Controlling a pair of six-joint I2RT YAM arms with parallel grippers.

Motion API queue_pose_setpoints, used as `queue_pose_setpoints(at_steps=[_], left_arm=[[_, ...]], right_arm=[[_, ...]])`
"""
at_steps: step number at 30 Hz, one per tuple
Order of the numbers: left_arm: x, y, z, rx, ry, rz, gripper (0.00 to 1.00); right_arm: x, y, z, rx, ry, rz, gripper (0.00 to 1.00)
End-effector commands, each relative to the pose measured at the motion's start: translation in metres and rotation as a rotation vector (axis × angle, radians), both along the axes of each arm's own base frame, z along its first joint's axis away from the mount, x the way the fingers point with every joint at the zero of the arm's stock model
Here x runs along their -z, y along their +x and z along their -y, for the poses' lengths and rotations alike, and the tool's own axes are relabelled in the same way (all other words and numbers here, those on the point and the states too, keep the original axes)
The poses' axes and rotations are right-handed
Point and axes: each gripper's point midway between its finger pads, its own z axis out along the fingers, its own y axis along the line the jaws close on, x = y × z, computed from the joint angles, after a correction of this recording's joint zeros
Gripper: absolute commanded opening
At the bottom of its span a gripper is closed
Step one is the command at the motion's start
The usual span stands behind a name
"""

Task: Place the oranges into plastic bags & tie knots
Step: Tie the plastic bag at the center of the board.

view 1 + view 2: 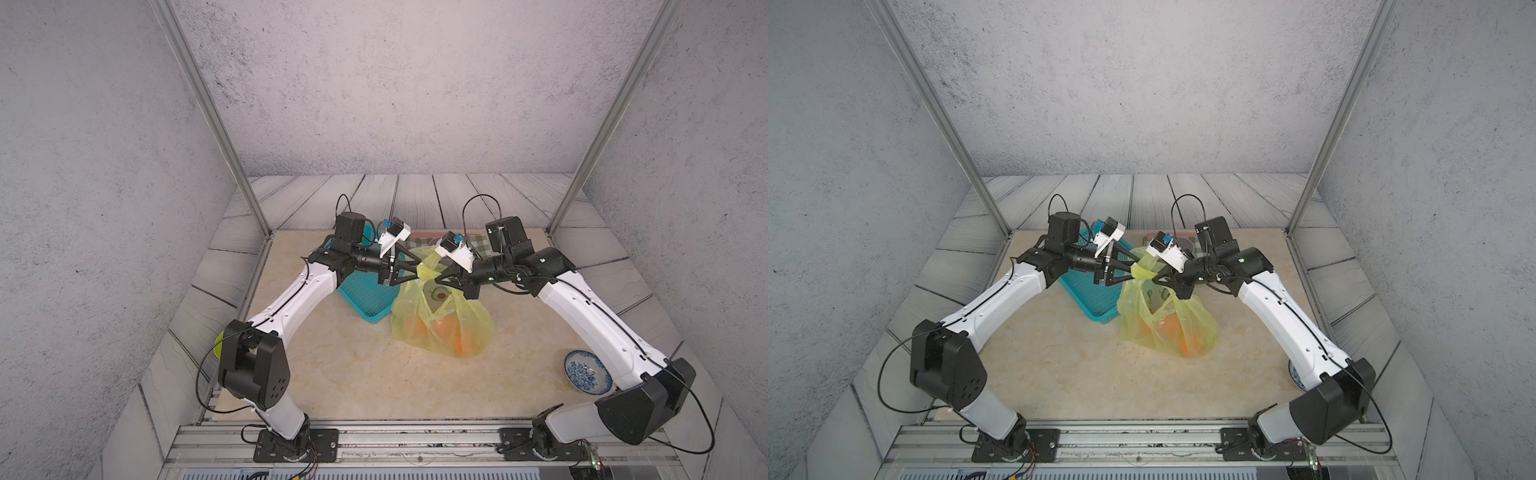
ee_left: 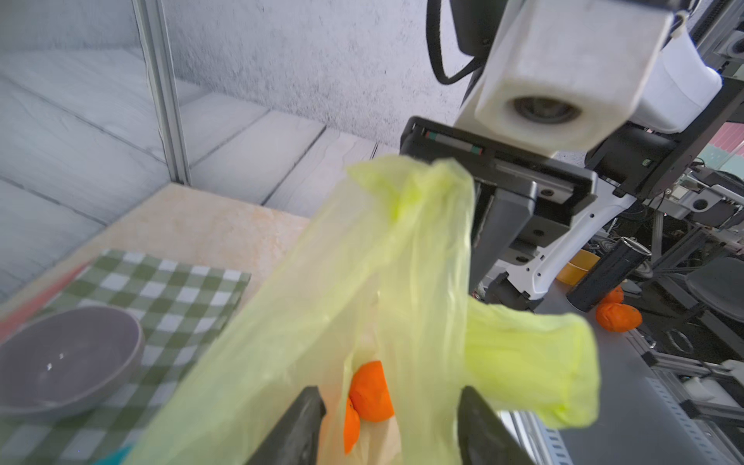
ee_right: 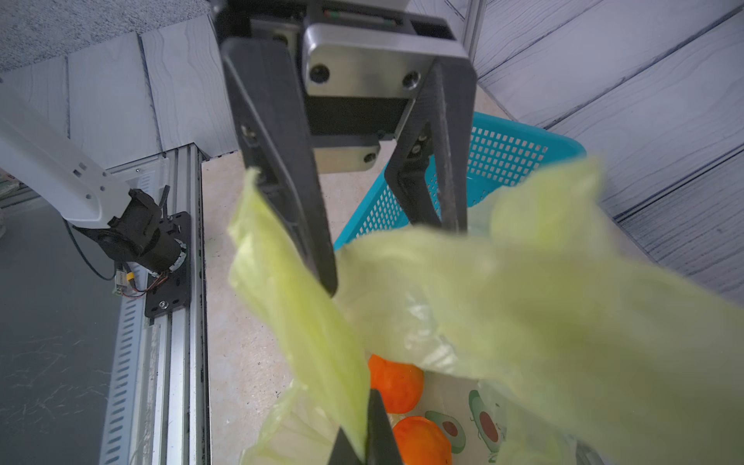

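In both top views the yellow-green plastic bag (image 1: 440, 328) stands mid-frame, just right of the teal mesh basket (image 1: 365, 295), with oranges (image 3: 396, 382) inside. The left gripper (image 1: 419, 268) has its fingers spread wide around the raised handle (image 1: 428, 268). The right gripper (image 1: 437, 280) pinches that handle tight.

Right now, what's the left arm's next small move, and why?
Probably draw the left gripper back from the handle strip lying between its open jaws: the right gripper is shut on the other handle, and oranges sit inside the bag.

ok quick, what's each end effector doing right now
left end effector: open, jaws either side of the bag handle
right end effector: shut on the bag handle
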Motion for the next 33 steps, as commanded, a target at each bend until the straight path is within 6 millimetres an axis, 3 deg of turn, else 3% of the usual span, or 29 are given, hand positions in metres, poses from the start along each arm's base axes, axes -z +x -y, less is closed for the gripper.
queue_pose_setpoints(at_steps=[1, 7, 10, 12, 17, 24, 33], left_arm=[[-0.028, -0.009, -0.027, -0.013, 0.019, 0.126, 0.68], [-0.039, -0.021, -0.052, -0.034, 0.095, 0.236, 0.84], [-0.036, -0.013, -0.054, -0.059, 0.119, 0.276, 0.89], [-0.032, -0.007, -0.052, -0.053, 0.133, 0.305, 1.0], [-0.026, 0.005, -0.034, 0.03, 0.133, 0.339, 1.0], [-0.032, 0.014, -0.01, 0.141, 0.038, 0.331, 1.0], [-0.025, 0.015, 0.018, 0.194, -0.012, 0.187, 1.0]], right_arm=[[-0.006, -0.006, 0.006, 0.0, 0.008, 0.027, 0.05], [-0.007, -0.01, 0.004, -0.026, 0.019, 0.011, 0.04], [-0.008, -0.012, 0.003, -0.038, 0.024, 0.003, 0.04], [-0.008, -0.013, 0.004, -0.037, 0.024, 0.003, 0.04], [-0.01, -0.012, 0.009, -0.024, 0.031, 0.003, 0.04], [-0.008, -0.01, 0.011, -0.014, 0.024, -0.001, 0.04], [-0.007, -0.011, 0.014, -0.002, 0.02, 0.009, 0.04]])
